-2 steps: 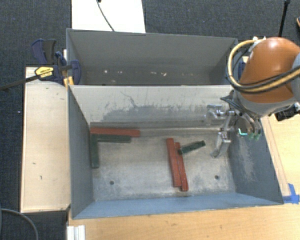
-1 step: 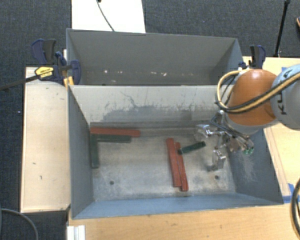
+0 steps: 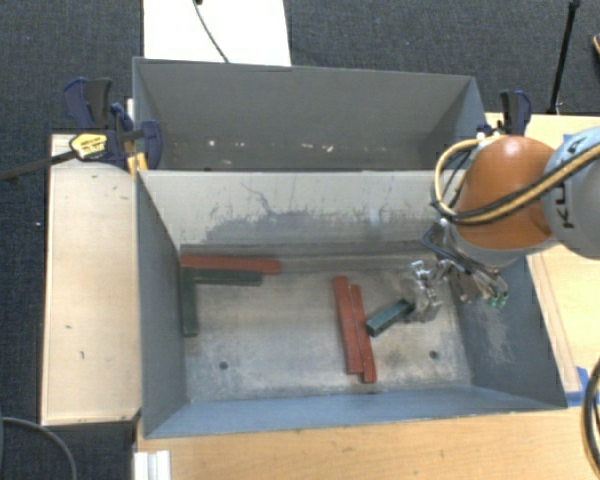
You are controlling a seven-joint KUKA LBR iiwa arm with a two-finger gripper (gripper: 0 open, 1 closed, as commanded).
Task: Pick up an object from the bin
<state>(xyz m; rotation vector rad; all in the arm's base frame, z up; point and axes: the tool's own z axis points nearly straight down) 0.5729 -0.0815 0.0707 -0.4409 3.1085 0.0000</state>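
So the thing nearest the jaws is a small dark green rectangular block [image 3: 385, 319], probably wood or hard plastic, lying flat on the floor of the grey metal bin [image 3: 280, 343] toward the right side and tilted a bit off square. Its right end sits right at the tips of the jaws, and its left end is just beside a pair of long red bars [image 3: 352, 328] that lie side by side. Honestly I can't tell if the jaws are wide or narrow, or already round that end; the metal bits blur together from up here. My guess is the block will handle easy: light, stiff, nothing fragile, with flat sides that should pinch fine, though a smooth finish could let it twist if you grab only the tip. I'd take it across the short width near the middle, so it hangs level and doesn't pivot. The catch is the red bars crowding its left end, so there's more room on the side by the right wall. Further out, another red bar [image 3: 230, 264] lies along the back left with two dark green bars [image 3: 190, 303] forming an L beside it, well apart from all this. The orange cover [image 3: 500, 193] and its cables hang above the right wall.
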